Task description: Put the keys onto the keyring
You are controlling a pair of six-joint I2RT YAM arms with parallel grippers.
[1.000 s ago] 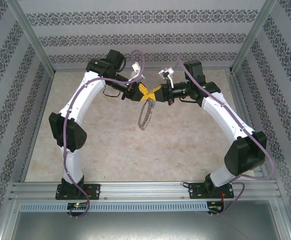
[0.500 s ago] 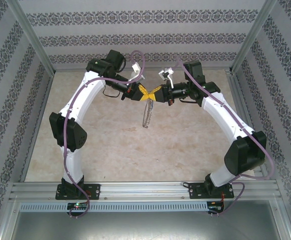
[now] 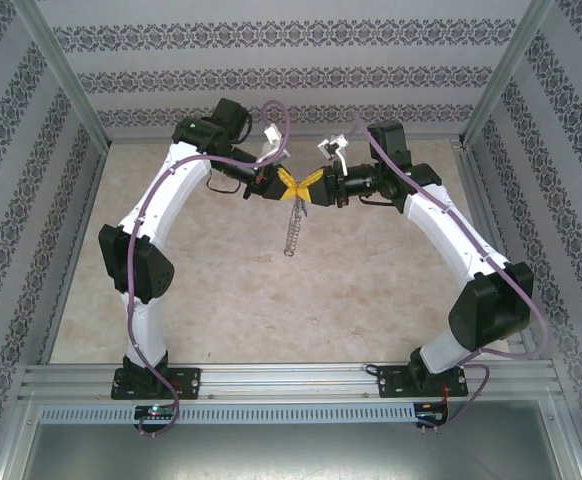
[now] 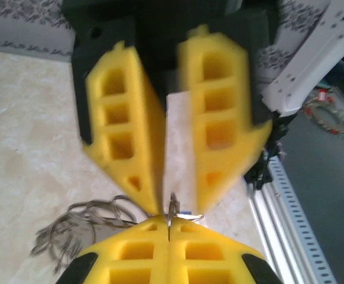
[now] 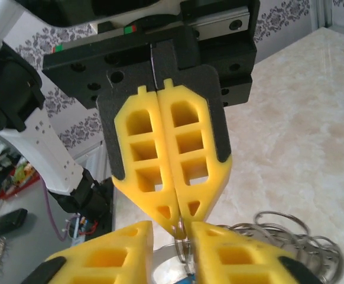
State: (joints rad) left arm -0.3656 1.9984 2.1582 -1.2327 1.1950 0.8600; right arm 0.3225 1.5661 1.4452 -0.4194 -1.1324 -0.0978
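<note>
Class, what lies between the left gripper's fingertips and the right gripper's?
The keyring: one thin silver ring bridges the tips, pinched by the shut left gripper and sitting in the right gripper's gap. Both wrist views show it.

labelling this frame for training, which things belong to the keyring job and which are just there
Job: keyring, hanging from the shut left gripper; blue key where the grippers meet; right gripper, open.
Not the job: table, frame rail, patterned wall.
</note>
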